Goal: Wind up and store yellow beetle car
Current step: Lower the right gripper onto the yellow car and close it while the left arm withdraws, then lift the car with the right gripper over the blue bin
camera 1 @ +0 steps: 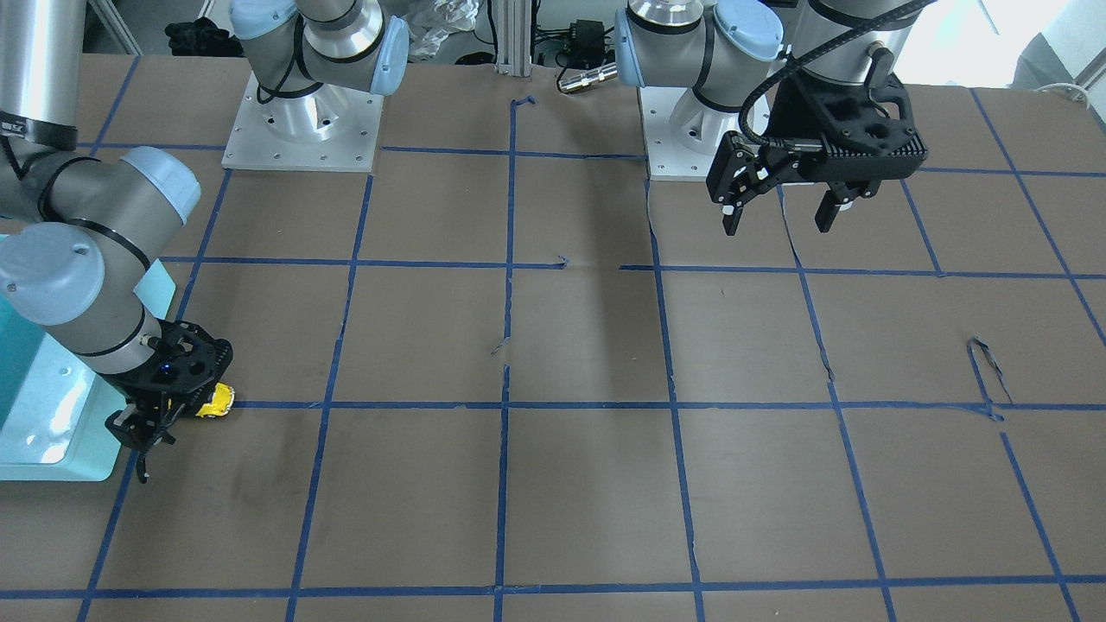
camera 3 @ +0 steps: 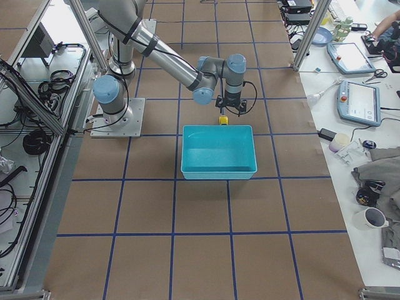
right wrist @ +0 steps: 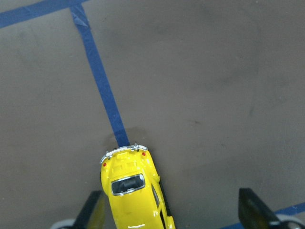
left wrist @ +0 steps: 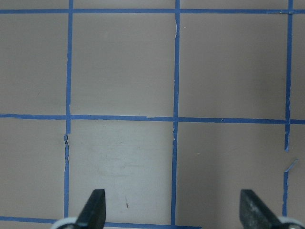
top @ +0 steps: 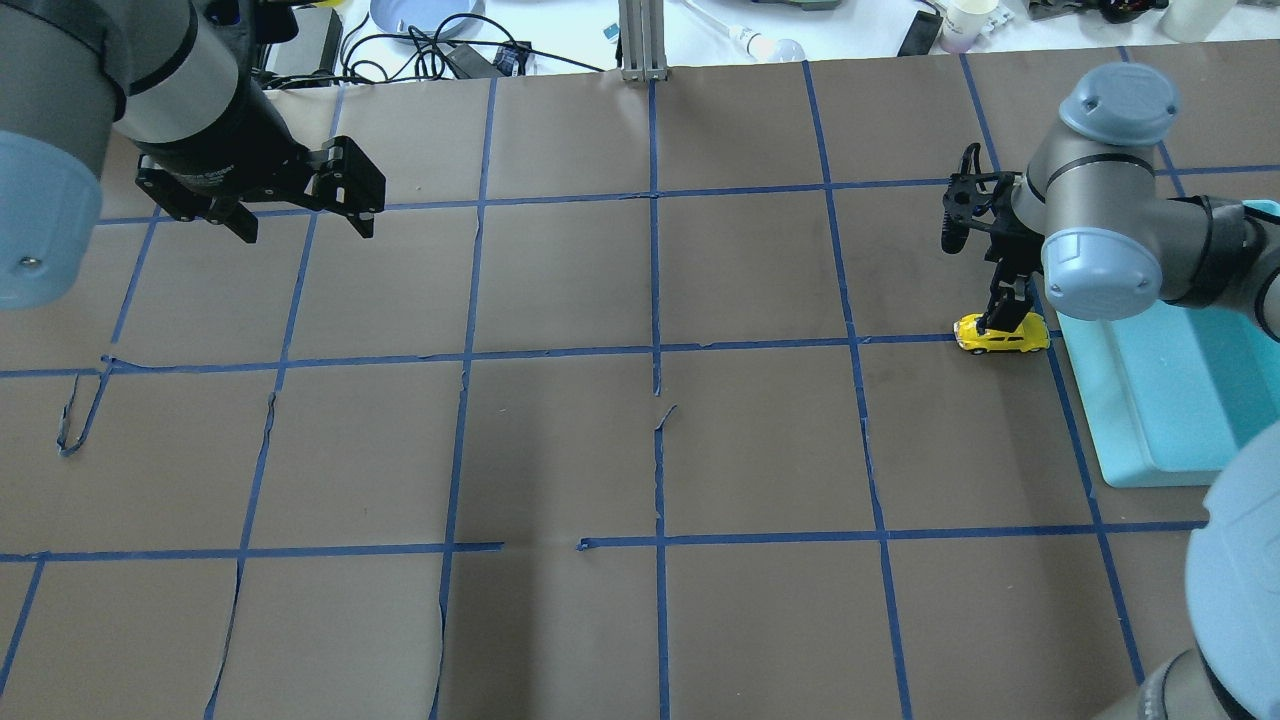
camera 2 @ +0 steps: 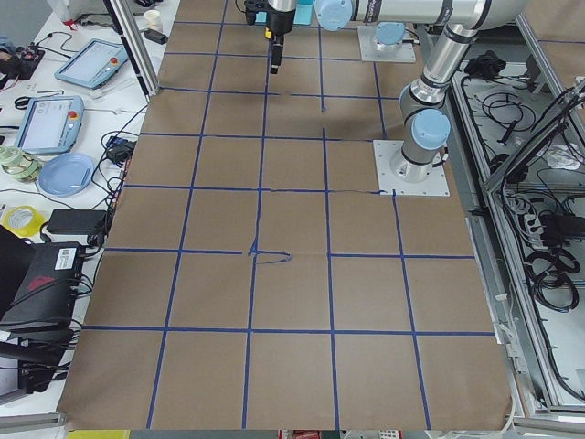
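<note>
The yellow beetle car (top: 1002,335) stands on the brown table on a blue tape line, just left of the teal bin (top: 1090,410). My right gripper (top: 1003,318) is low over it and open. In the right wrist view the car (right wrist: 133,191) sits between the spread fingers, close to the left finger (right wrist: 95,210) and well apart from the right one. It also shows in the front view (camera 1: 216,401) beside the right gripper (camera 1: 160,423). My left gripper (top: 305,228) is open and empty, held above the far left of the table.
The teal bin (camera 3: 219,172) lies open beside the car, under the right arm. Blue tape lines grid the brown table (top: 650,450). Cables, a plate and cups lie beyond the far edge (top: 430,20).
</note>
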Controlling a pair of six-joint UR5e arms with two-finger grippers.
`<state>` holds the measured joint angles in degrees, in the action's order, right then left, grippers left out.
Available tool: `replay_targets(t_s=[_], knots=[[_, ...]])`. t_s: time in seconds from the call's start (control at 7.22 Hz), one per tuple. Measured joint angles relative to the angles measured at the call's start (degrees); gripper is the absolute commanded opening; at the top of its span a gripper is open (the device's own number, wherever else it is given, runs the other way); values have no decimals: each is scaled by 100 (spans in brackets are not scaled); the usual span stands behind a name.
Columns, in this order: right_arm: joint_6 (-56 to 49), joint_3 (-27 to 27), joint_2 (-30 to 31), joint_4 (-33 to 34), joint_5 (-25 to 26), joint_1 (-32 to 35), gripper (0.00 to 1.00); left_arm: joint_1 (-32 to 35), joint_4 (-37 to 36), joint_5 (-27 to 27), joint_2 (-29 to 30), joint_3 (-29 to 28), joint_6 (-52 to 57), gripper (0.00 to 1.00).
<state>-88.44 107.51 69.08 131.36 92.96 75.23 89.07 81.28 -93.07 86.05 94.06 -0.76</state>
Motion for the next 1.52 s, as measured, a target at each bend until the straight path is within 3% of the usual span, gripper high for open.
replay_targets(t_s=[0.42,0.55,0.69,0.83,1.52], knots=[[-196,162,-150,-4,12,-236,100,-40,3,-11,-8,-2,104,100],[-221,223,-220,-5,-18,-308,80,-42,5,-14,-9,-2,126,100],[-307,267,-281,-5,-37,-350,30,-45,4,-8,-9,-2,133,100],[-420,287,-312,-7,-39,-368,0,-47,3,4,-9,-2,136,100],[-696,57,-167,-409,-117,-210,0,-56,0,17,-13,-2,146,100]])
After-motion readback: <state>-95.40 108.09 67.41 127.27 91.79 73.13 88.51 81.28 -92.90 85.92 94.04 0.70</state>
